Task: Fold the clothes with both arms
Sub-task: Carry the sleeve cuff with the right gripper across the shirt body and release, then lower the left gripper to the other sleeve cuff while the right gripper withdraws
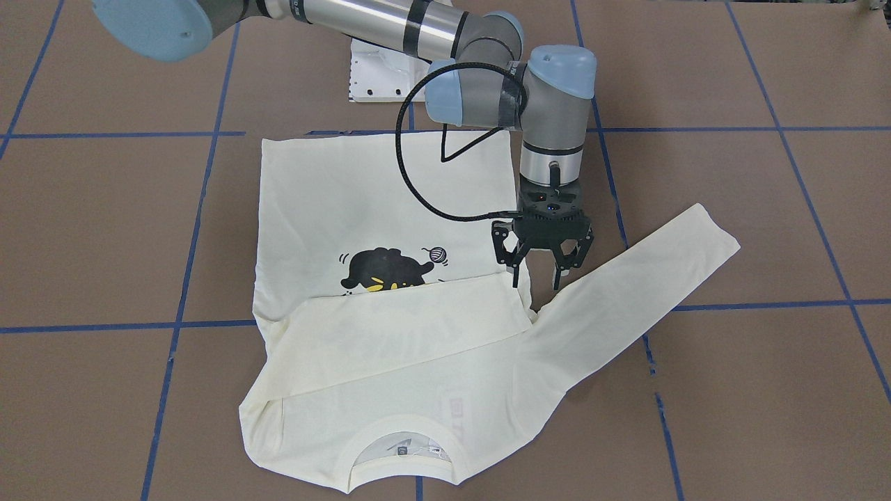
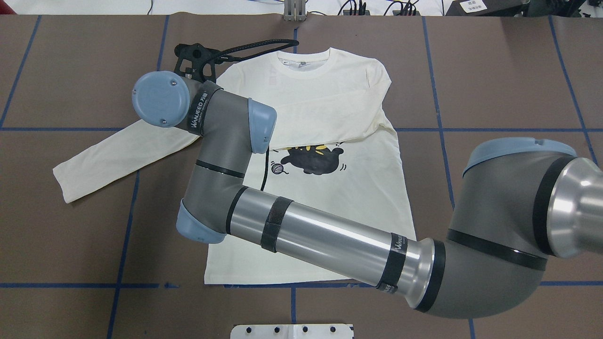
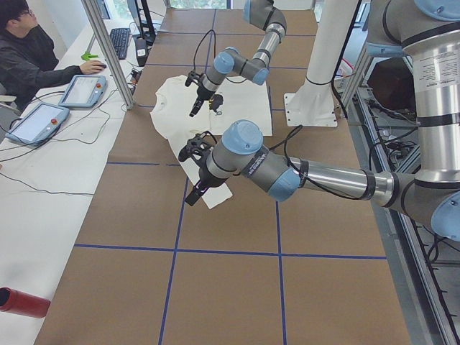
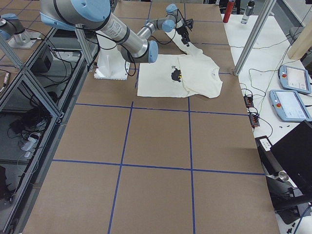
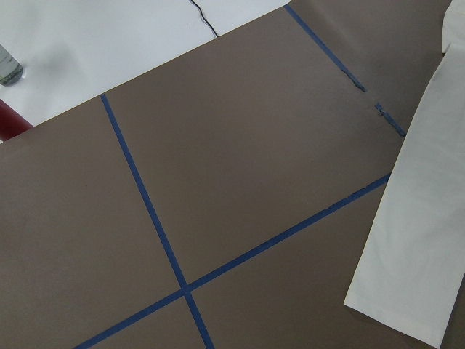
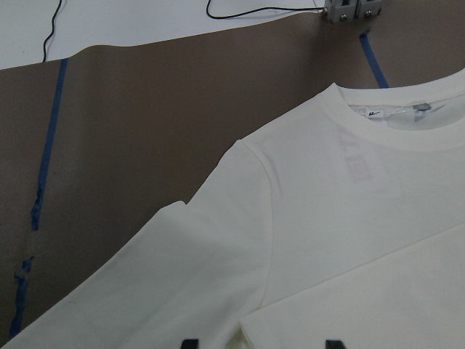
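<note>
Cream-white long-sleeved cat-print T-shirt (image 1: 327,195) lay flat, collar toward brown counter's (image 1: 731,69) far edge.
Black right gripper (image 1: 537,284) hung over outstretched sleeve's (image 1: 626,285) armpit, jaws wide, empty; sleeve ran toward left end. Left gripper's (image 3: 191,198) jaws: cannot tell.

Right arm (image 2: 320,235) reaches across; right gripper (image 1: 537,282) points down, fingers spread. Left arm (image 3: 330,180) stretches out, left gripper (image 3: 192,195) angled down.
</note>
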You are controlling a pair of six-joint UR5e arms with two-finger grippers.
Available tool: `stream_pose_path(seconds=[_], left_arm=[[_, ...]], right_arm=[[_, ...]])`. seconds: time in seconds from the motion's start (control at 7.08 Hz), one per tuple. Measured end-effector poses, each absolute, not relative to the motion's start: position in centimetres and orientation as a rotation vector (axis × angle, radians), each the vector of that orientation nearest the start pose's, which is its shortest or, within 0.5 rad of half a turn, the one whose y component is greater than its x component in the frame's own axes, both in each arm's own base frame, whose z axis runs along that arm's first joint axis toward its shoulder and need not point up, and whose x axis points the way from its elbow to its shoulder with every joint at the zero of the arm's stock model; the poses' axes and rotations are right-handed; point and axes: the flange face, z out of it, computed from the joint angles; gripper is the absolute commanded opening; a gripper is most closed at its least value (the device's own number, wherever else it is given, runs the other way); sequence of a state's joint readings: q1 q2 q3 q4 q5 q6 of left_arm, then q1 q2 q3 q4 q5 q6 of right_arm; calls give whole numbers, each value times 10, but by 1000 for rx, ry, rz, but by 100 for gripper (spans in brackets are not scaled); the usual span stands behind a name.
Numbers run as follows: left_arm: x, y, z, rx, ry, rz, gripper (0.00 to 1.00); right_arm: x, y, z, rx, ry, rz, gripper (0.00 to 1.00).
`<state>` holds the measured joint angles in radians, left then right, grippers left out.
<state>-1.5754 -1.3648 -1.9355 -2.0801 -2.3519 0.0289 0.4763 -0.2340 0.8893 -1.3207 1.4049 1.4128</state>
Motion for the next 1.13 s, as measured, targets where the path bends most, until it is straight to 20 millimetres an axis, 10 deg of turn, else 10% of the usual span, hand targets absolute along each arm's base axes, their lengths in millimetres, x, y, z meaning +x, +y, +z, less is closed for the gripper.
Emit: stream_pose_path(seconds=[0.57,1.13], left_arm=[[-36,-421,488,692,835,362,100],[64,-402,495,589,902,311,100]], right_arm=[[-573,-622,8,230,-779,260,100],[-380,-682,170,218,-774,-47,100]])
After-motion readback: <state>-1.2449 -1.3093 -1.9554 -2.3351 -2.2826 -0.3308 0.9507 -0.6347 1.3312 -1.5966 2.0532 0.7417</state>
